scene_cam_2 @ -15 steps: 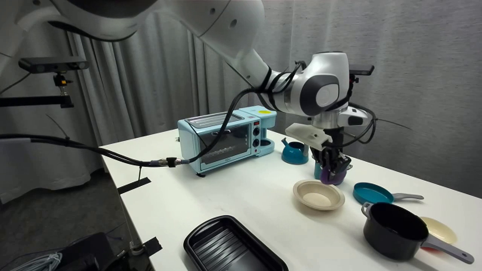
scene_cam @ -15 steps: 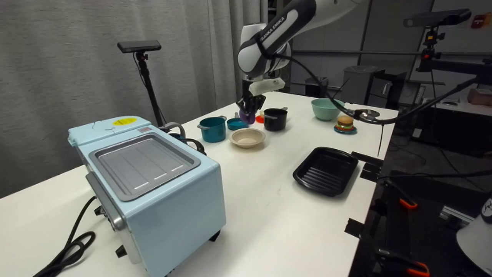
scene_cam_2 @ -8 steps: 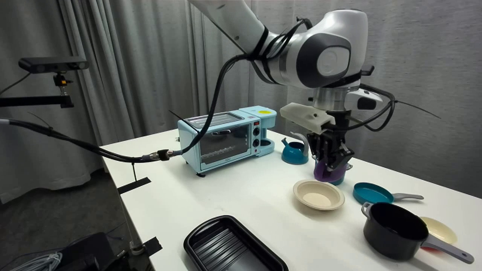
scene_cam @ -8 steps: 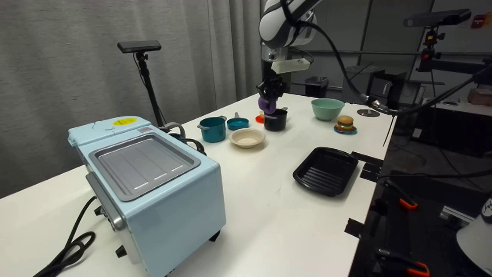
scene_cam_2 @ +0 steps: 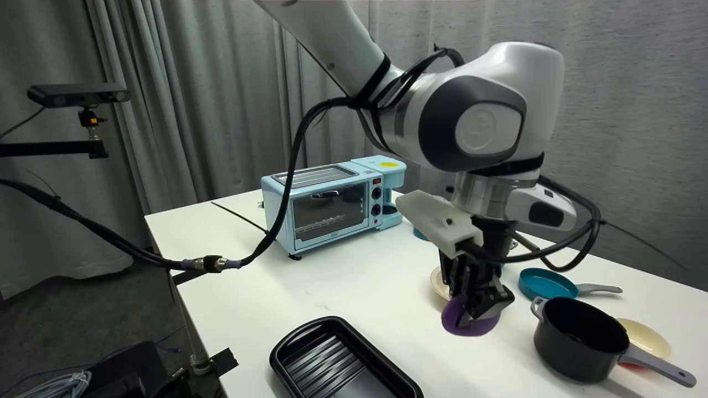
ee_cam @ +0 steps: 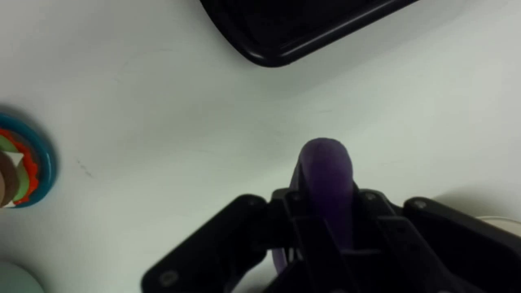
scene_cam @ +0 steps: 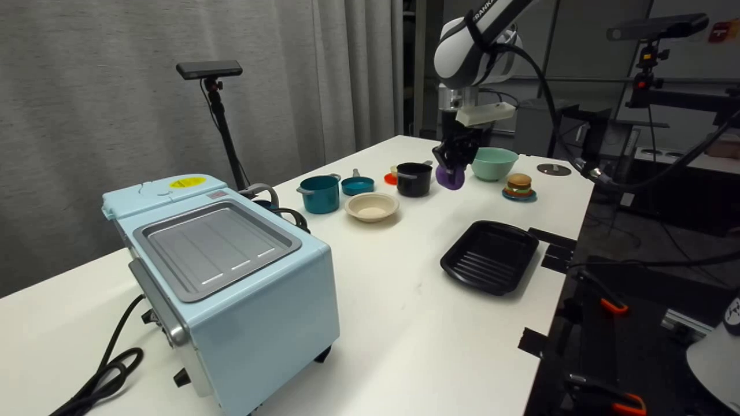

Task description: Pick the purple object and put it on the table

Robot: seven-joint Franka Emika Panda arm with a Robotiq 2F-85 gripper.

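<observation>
The pick looks done; lowering and release are left. The jaws are closed, pinching the one purple object [scene_cam: 450,180], which seems to hang above the counter [scene_cam: 393,300]. In an exterior view, left to right, come one oven [scene_cam: 260,309], one teal pot [scene_cam: 321,201], one teal pan [scene_cam: 358,185], one beige bowl [scene_cam: 372,204] and one black pot [scene_cam: 413,186]; past the purple object, one black tray [scene_cam: 490,260], one green bowl [scene_cam: 491,169] and one burger [scene_cam: 518,183] on one plate [scene_cam: 520,198].
</observation>
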